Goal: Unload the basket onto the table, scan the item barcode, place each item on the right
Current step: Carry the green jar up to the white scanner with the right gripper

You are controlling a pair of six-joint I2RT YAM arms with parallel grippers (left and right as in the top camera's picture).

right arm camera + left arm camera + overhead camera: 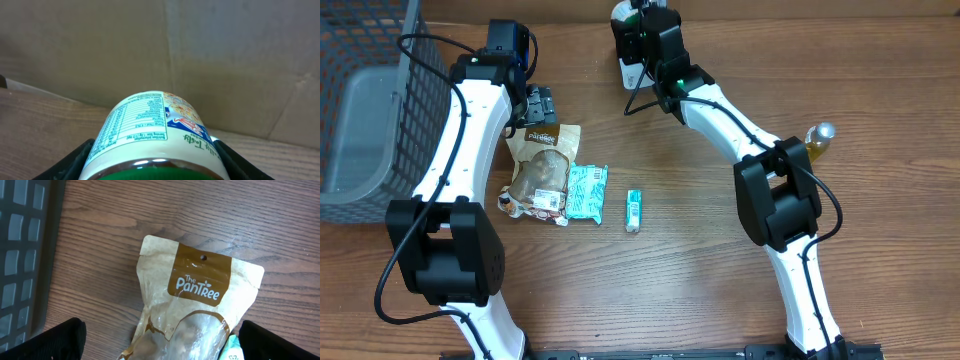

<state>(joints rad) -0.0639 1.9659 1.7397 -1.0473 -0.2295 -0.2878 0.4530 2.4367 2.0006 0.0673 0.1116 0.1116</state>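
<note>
Wood-grain table (pixel 150 210) looking matt. Kraft-paper pouch (pixel 200 280) showing matt face, its clear window shining glossy. Smooth glossy printed label wrapping jar (pixel 145 135). Dark mesh basket (pixel 380 50) appearing matt.

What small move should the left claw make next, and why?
Likely lower onto the bag: the left claw hangs wide open right above it, fingers either side. The right claw is shut on the jar, so it seems busy.
</note>
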